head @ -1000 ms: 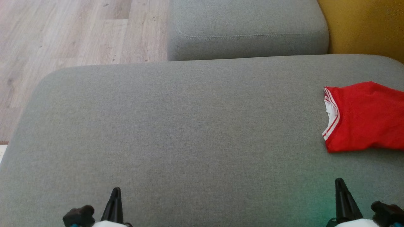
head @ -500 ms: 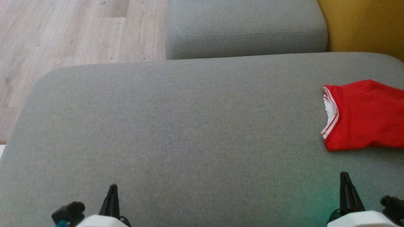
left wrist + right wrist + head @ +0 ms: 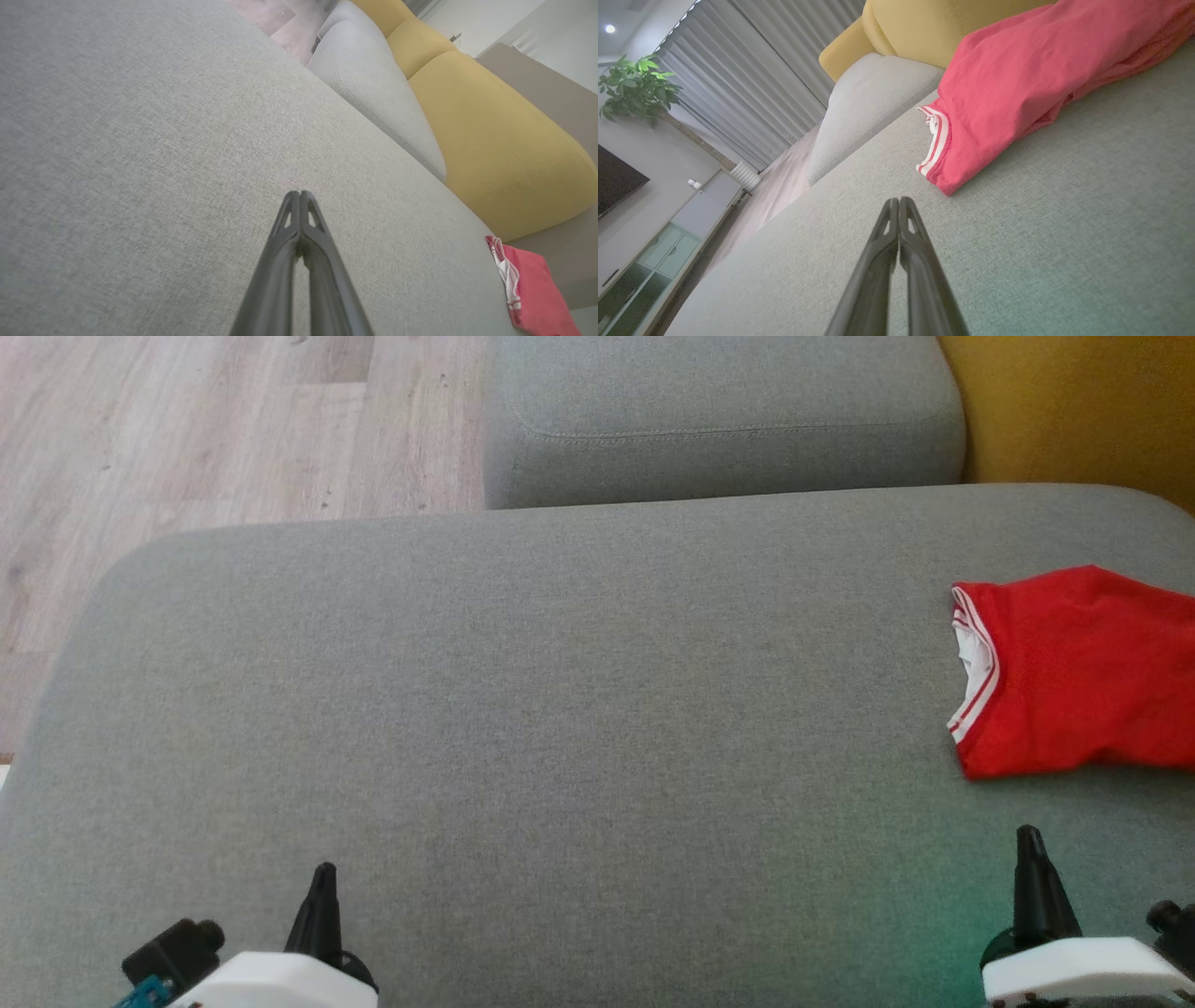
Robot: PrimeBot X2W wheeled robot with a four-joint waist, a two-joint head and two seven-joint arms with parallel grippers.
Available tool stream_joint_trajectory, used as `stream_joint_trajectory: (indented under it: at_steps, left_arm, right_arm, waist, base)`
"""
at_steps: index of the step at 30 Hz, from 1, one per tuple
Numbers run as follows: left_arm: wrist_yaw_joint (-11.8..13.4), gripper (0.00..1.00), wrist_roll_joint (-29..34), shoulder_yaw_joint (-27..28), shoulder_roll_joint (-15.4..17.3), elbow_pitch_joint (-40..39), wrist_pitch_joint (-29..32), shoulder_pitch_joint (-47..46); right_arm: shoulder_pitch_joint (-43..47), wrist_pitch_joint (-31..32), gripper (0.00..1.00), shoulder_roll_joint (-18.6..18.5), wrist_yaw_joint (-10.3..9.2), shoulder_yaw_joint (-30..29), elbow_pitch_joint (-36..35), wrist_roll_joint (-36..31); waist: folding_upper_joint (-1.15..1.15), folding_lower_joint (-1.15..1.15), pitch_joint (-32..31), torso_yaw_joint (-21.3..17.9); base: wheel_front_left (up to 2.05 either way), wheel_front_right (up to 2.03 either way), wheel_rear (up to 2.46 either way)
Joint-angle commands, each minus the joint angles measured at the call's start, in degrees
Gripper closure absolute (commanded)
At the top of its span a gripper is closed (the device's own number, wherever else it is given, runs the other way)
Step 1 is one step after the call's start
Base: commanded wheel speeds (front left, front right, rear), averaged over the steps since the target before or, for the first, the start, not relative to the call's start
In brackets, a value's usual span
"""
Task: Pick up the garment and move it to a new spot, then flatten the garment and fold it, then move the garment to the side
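Observation:
The garment (image 3: 1083, 672) is a red shirt with a red-and-white striped collar, lying bunched at the right edge of the grey sofa seat (image 3: 560, 709). It also appears in the left wrist view (image 3: 532, 284) and the right wrist view (image 3: 1017, 88). My left gripper (image 3: 322, 873) hovers over the seat's near left, shut and holding nothing, its fingertips pressed together (image 3: 300, 193). My right gripper (image 3: 1027, 835) is shut too, empty, a short way in front of the garment's collar corner, fingertips together (image 3: 896, 200).
A second grey cushion (image 3: 719, 420) lies behind the seat, with a yellow cushion (image 3: 1074, 411) at the far right. Wooden floor (image 3: 187, 439) runs past the seat's far left edge. The right wrist view takes in curtains (image 3: 752, 79), a plant (image 3: 635, 88) and a cabinet (image 3: 668, 242).
Both grippers have edged forward over the seat, the right one closer to the garment. The head view has shifted slightly. The garment lies as before.

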Motion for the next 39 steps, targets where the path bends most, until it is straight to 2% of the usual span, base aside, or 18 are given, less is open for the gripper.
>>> stream_joint_trajectory:
  at_steps: [1,39]
  left_arm:
    - [-0.7,1.00,-1.8,1.7,0.7,-1.6,0.4,-3.2]
    - [-5.1,1.00,-26.9,7.2,0.6,-0.8,6.5,-8.5]
  right_arm:
    - [-3.2,0.3,1.00,-0.2,0.20,0.1,-1.7,2.0]
    - [-8.7,6.3,1.00,-0.4,0.32,-1.0,-1.1,28.9]
  waist:
    - [0.00,0.00,0.0,0.0]
    - [0.00,0.00,1.2,-1.1]
  base:
    - [0.00,0.00,0.00]
    - [0.00,0.00,0.00]
